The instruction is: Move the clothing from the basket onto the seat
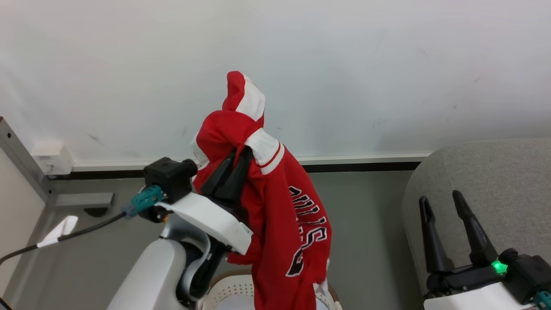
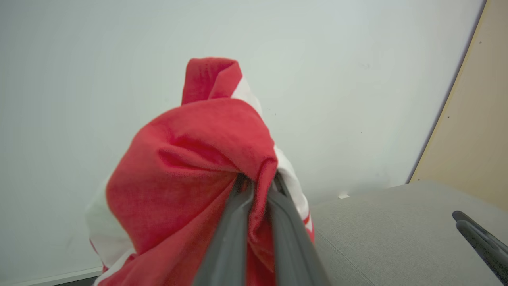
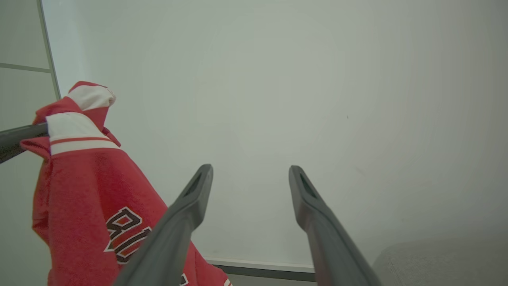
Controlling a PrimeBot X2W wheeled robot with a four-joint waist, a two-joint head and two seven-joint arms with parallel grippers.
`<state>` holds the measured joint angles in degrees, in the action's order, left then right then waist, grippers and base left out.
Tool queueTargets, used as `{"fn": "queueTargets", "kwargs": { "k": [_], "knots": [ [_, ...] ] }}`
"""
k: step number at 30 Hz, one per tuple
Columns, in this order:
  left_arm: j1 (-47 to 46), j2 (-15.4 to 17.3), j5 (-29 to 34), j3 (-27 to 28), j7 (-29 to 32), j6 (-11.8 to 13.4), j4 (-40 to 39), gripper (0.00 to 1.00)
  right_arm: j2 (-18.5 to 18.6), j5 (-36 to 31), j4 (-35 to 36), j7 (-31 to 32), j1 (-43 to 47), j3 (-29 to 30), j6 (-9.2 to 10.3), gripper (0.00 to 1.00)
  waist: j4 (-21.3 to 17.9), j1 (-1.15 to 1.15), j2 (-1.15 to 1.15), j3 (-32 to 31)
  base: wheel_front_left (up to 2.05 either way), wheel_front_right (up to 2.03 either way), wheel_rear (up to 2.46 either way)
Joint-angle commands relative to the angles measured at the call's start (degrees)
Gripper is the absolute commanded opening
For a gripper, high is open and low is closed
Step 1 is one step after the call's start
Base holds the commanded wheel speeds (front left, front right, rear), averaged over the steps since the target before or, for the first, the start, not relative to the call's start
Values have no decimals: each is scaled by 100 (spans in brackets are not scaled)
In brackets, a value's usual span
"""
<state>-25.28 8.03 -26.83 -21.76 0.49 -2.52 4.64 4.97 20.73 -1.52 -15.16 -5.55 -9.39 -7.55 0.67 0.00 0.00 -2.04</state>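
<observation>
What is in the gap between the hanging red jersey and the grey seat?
That stretch is bare. In the head view, plain grey floor separates the red jersey from the grey seat.

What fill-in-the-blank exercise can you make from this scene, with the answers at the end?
The left end effector is shut on the ____ clothing.
The right end effector stands ____, holding nothing.
The grey seat lies on the robot's ____ side.
Missing words: red; open; right.
</observation>
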Motion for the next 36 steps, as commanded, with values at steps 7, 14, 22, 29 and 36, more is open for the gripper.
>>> {"fn": "queueTargets", "kwargs": {
  "k": [7,14,22,29,36],
  "knots": [
    [-57,-27,-73,-68,16,38,-85,0,262,305,95,1,47,-778,12,100,1,0,0,14,0,0,0],
    [-187,-151,-73,-288,36,-23,79,0,493,569,-160,1,-209,-1967,12,100,181,0,0,-23,0,0,0],
    [-306,-339,-112,-680,87,-74,233,0,412,756,-1015,1,-788,-2827,12,100,479,0,0,-55,0,0,0],
    [-351,-462,-201,-1128,155,-78,211,0,126,989,-1957,2,-1243,-3117,12,100,829,0,0,-70,0,0,0],
    [-294,-504,-395,-1731,326,-93,77,0,53,1046,-2571,2,-1585,-3300,12,100,1154,0,0,-113,0,0,0]
  ]
}}
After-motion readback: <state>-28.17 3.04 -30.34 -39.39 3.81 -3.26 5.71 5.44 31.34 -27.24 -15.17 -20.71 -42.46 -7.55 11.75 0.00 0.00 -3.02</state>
